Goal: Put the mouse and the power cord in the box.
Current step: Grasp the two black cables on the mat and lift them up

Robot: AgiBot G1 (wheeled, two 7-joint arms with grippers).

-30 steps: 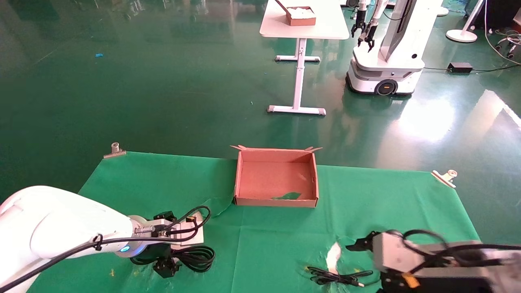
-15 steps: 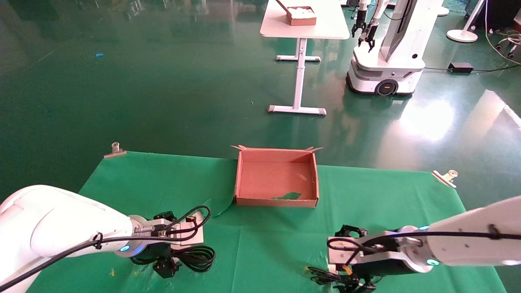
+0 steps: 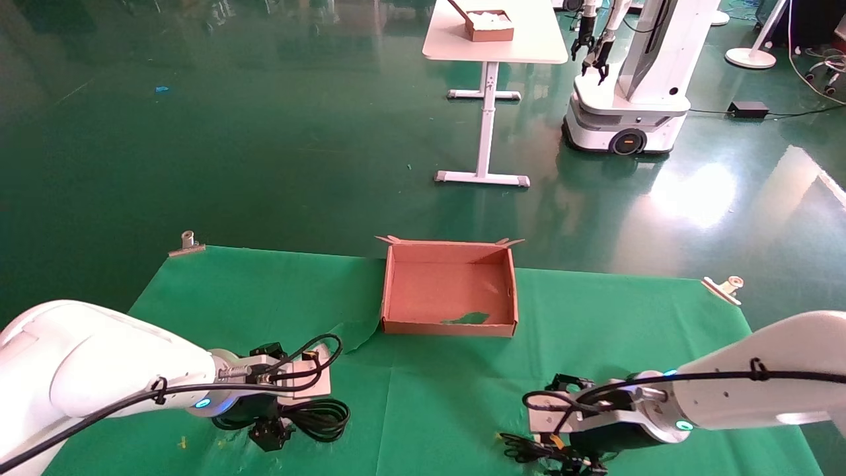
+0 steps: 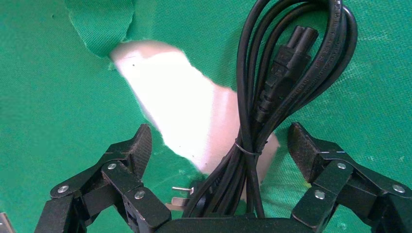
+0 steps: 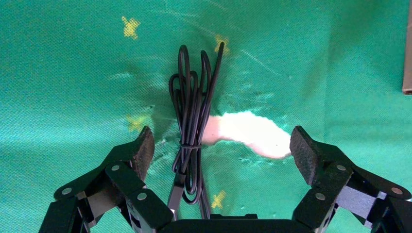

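We are hovering our left end effector (image 4: 218,145) with fingers spread wide over the power cord (image 4: 286,82), which is lying coiled on the green cloth (image 3: 449,390). Our right end effector (image 5: 221,150) is likewise gaping over the mouse wire (image 5: 192,121). The box (image 3: 449,324) is sitting empty, well apart, between both arms.

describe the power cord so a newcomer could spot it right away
On the green cloth, look at the near left corner, under the left pincer, which is open astride it. The power cord is a thick, glossy black bundle in long loops, far thicker than the thin wire at the right pincer.
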